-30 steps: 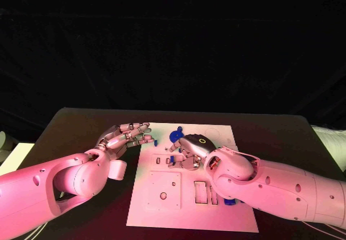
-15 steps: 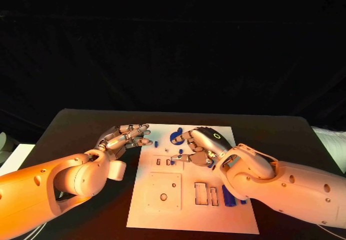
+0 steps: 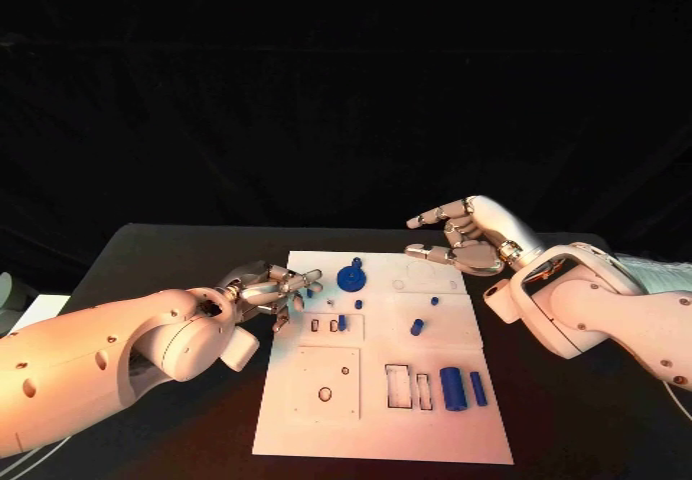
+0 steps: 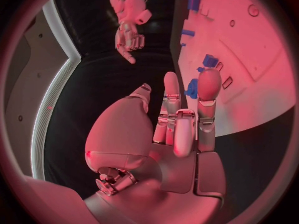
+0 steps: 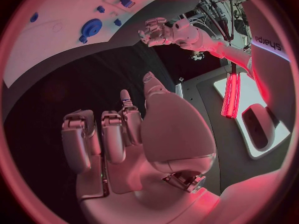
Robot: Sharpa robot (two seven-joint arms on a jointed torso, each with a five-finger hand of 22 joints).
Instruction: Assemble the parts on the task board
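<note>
The right hand (image 3: 464,235) is raised off the task board (image 3: 382,420), fingers loosely curled on nothing. The left hand (image 3: 267,288), curled and apparently empty, is held at the board's edge beside small blue parts (image 3: 415,327); a careless reach could scatter these loose pieces across the desk (image 3: 159,260).

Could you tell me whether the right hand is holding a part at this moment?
No: the right hand is lifted beyond the task board, fingers apart, nothing in them.

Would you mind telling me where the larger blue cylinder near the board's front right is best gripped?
Grip the larger blue cylinder across its middle, from above: it lies flat on the task board, long sides exposed, though a smaller blue piece lies close alongside.
</note>
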